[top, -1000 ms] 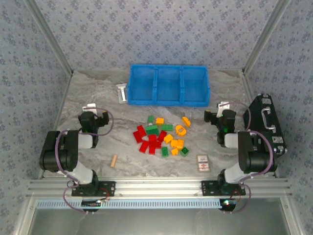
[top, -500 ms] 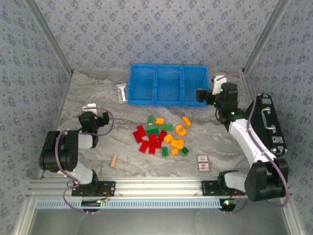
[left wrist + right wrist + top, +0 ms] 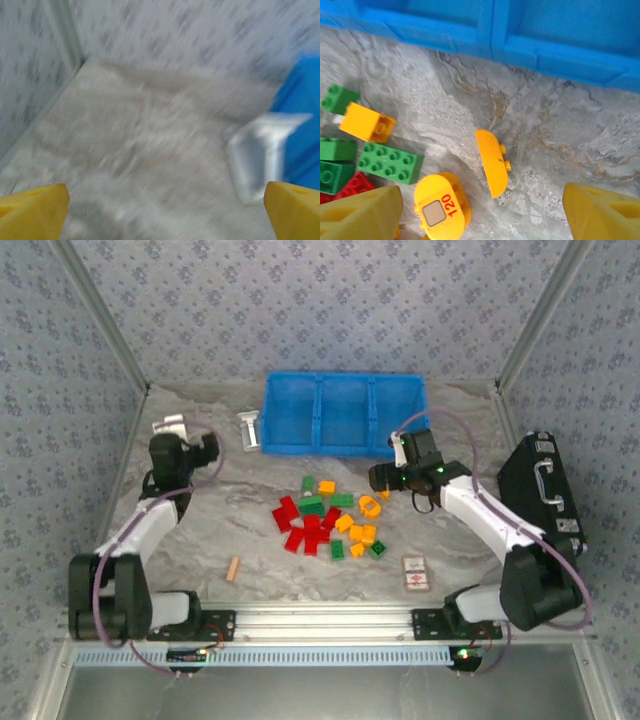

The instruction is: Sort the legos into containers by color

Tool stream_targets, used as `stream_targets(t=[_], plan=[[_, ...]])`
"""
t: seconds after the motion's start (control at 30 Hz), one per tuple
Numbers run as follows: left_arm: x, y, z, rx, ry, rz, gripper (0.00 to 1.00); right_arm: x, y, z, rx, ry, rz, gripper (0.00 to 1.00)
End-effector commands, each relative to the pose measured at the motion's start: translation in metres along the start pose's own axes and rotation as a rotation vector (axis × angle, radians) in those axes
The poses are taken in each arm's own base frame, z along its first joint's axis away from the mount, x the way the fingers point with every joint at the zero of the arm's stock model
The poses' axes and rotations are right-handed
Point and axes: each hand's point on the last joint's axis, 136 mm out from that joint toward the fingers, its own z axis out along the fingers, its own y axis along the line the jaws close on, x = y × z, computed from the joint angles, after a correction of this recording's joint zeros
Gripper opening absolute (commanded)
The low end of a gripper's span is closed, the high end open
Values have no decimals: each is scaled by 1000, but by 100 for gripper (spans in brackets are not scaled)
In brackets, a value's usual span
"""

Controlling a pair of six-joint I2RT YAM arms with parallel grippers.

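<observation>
Right gripper (image 3: 482,210), jaws gaping empty, is hovering over a yellow curved brick (image 3: 491,162) lying on the worktop (image 3: 580,125) near the far-edge blue bin (image 3: 495,45). Closing off-centre is risking snagging the neighbouring "120" brick (image 3: 441,206). Left gripper (image 3: 162,210), blurred, seemingly gaping too.

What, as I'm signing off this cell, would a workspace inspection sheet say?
Surface: grey marbled table, nothing spilled.
Job's things: red, green and orange legos piled mid-table; blue bin, no legos seen inside.
Clutter: stick, card, black case, pale bracket left of bin.
End effectors: left end effector open, empty; right end effector open over orange legos.
Cables: purple cables loop along both arms, clear of legos.
Surroundings: patterned walls, aluminium rail.
</observation>
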Motion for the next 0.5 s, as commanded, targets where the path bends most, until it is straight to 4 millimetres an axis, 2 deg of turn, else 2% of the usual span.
stream_targets(t=[0.0,0.07,0.17,0.3,0.47], plan=[[-1,-47,-38,-10,89,181,100,21,-3,18,32,90,15,84],[-9,-75,-56,69,97,262,100,26,-2,28,41,108,6,84],[-11,-96,-87,146,138,320,100,28,-9,41,76,117,4,83],[-7,-111,-123,272,145,292,100,23,-8,57,59,122,13,81],[-3,-111,-157,377,155,225,100,22,-8,76,64,167,-1,74]])
